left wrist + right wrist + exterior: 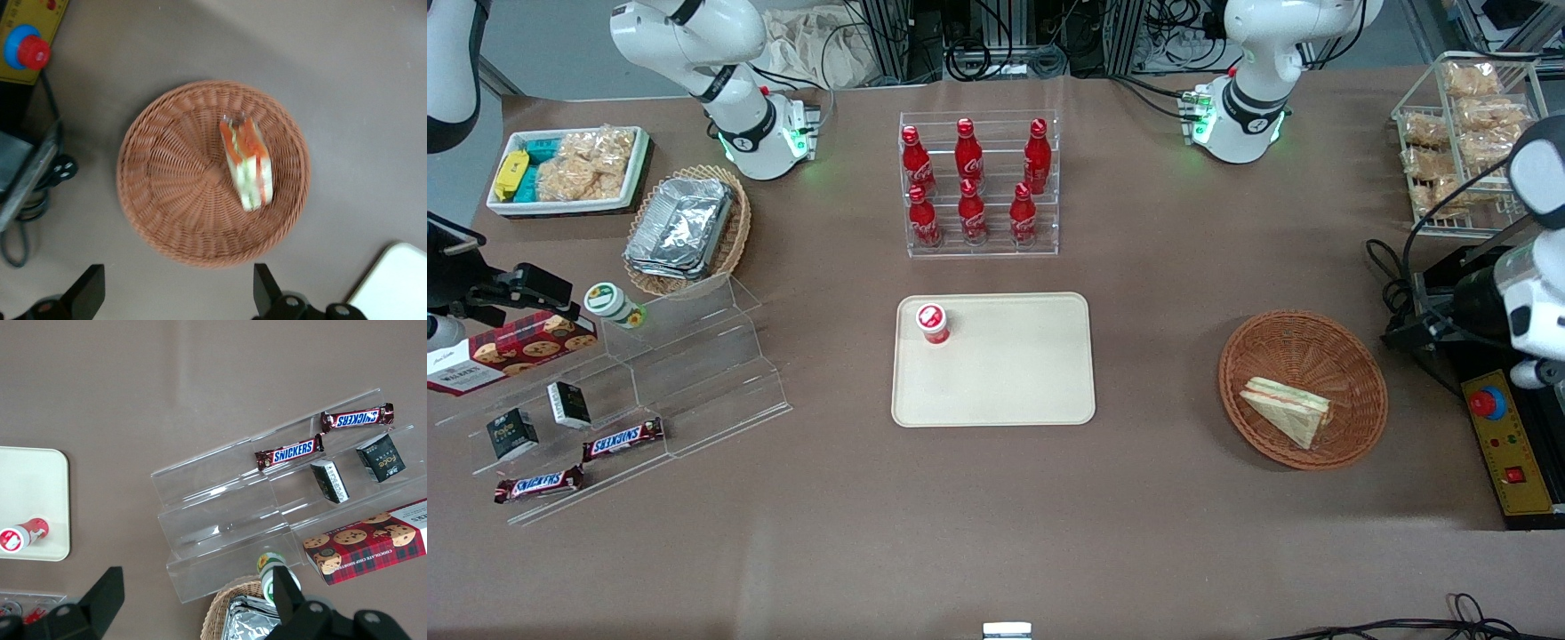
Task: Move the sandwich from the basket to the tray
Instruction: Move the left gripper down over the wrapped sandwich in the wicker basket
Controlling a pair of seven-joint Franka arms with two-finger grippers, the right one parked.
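Observation:
The sandwich (1288, 409) (247, 163), a white bread wedge with orange and green layers, lies in the round reddish-brown basket (1303, 347) (173, 187), on the side nearer the front camera. The cream tray (996, 400) (397, 280) sits at mid-table, toward the parked arm's end from the basket, with a small red-capped bottle (933, 323) standing on one corner. My gripper (177, 293) hangs high above the table beside the basket's rim, open wide, with nothing between its fingers.
A yellow emergency-stop box (1507, 440) (27, 40) and cables lie beside the basket at the working arm's end. A clear rack of red bottles (978, 182) stands farther from the camera than the tray. A wire snack rack (1467, 133) and an acrylic step shelf (649, 373) stand at the table's ends.

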